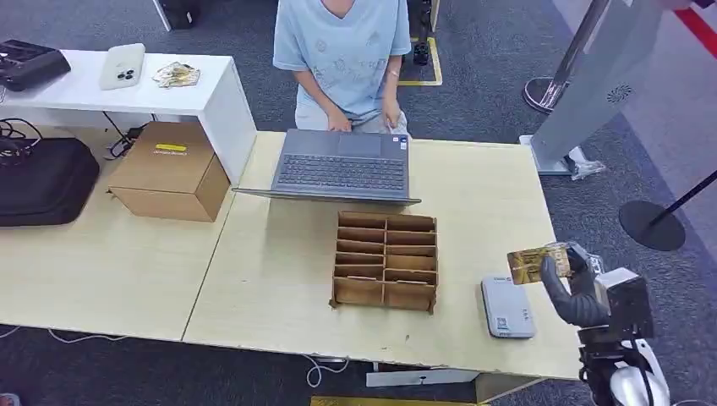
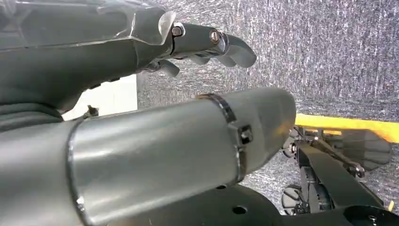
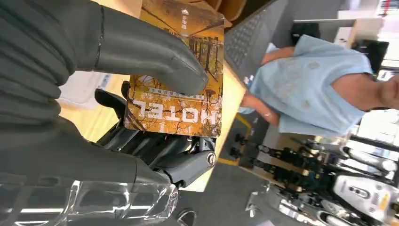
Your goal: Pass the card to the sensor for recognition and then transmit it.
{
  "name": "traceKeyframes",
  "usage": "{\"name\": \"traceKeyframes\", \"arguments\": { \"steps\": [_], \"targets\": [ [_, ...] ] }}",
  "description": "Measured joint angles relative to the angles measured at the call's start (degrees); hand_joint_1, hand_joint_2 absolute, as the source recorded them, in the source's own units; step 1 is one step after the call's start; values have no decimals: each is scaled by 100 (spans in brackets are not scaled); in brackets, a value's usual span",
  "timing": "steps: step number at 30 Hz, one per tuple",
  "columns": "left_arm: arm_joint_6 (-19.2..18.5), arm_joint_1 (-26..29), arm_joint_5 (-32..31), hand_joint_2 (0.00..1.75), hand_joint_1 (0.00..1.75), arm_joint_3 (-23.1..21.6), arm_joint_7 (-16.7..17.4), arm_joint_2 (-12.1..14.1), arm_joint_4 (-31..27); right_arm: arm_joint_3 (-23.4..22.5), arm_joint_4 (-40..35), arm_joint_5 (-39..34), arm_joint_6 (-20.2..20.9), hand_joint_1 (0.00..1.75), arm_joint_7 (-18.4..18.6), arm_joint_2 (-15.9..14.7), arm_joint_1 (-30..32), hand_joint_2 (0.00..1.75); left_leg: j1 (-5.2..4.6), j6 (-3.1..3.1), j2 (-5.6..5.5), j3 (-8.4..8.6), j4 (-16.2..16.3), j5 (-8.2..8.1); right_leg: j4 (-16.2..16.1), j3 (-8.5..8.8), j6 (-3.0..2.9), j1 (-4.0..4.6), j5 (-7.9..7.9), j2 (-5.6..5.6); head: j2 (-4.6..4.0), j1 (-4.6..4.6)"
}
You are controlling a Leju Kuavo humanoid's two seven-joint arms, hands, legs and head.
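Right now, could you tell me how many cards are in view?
1: an orange hotel card, held in the right hand above the table's right edge, near the grey sensor. The wooden organizer's slots might hide others.

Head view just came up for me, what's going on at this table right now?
The robot's right hand holds an orange hotel card up at the table's right end, thumb pressed on its face in the right wrist view. The card is above and just beyond the grey sensor, not on it yet. A wooden slotted organizer sits mid-table. A person sits opposite at an open laptop. The left hand hangs over the floor, holding nothing.
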Motion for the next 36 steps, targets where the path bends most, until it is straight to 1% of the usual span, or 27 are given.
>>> {"name": "traceKeyframes", "arguments": {
  "steps": [7, 19, 27, 36],
  "targets": [
    [-46, -7, 17, 0, 0, 0, 0, 2, 0, -66, 363, 89, 50, 175, 157, 20, -25, 175, 0, 0, 0, -1, 0, 0, 0, 0, 0, 0, 0, 0, 0, 0],
    [-48, -8, 68, 0, 0, 0, 0, 7, 0, -256, 1014, 159, 94, 175, 350, 13, -325, 175, 0, -1, -1, 0, 0, 1, 0, 0, 0, 0, 0, -1, 0, -2],
    [-46, -9, 68, 0, 0, 0, 0, 20, 0, -454, 1423, 59, 155, 175, 385, -28, -347, 175, 0, 0, -1, 0, 0, 0, 0, 0, 0, 0, 0, -1, 0, -2],
    [-28, -9, 52, 0, 0, 0, 2, 31, 0, -557, 1630, 65, 275, 175, 415, -50, -341, 175, 0, -1, 0, 1, 0, 1, 0, 1, 0, 0, 0, 0, 0, 0]
  ]
}}
